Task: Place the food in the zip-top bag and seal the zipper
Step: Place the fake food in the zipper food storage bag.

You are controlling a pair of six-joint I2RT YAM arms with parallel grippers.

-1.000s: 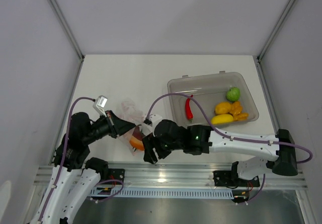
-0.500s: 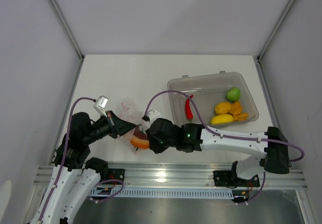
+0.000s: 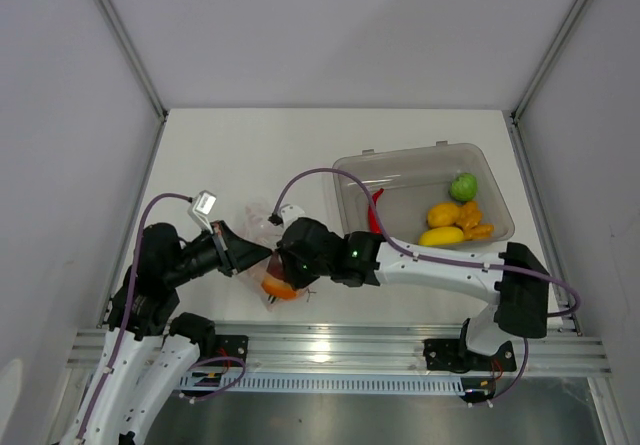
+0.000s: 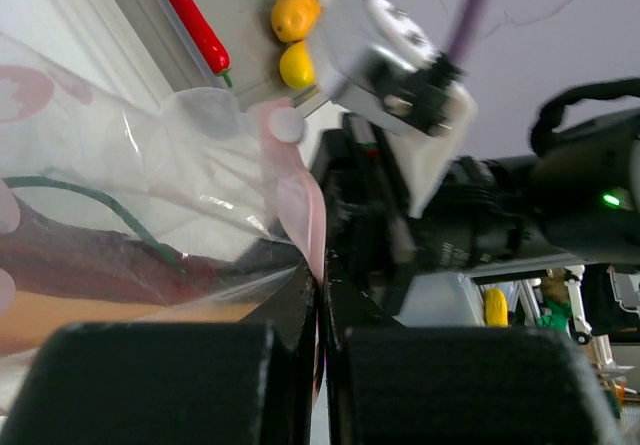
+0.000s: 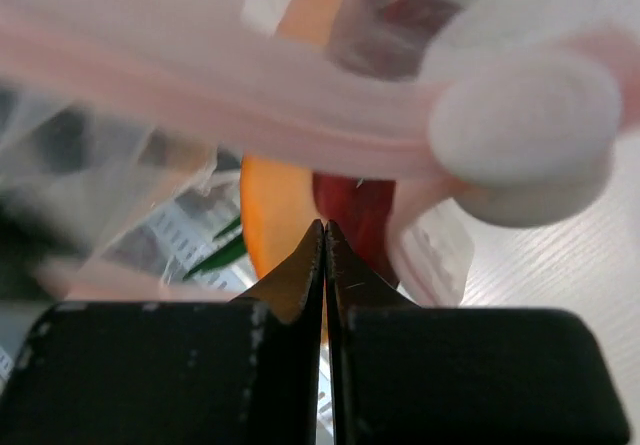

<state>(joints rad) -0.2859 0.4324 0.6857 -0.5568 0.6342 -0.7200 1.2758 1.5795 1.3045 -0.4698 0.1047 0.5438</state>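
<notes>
Clear zip-top bag [image 3: 258, 221] on white surface [image 3: 230, 155], front left, between both hands; orange piece [image 3: 278, 287] inside. Status, left hand [image 4: 318, 277]: fully closed, pinching pinkish zipper [image 4: 300, 205]. Status, right hand [image 5: 325, 230]: fingers pressed together, tips at bag film below zipper; grip unclear. Loose fruit [image 3: 445, 215] in grey bin [image 3: 420, 152], well apart.

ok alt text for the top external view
The left end effector and right end effector meet, both closed, at a clear zip-top bag holding orange food at the front of the white table. To its right, a grey bin holds a red chili, a green round fruit and yellow-orange fruit.
</notes>
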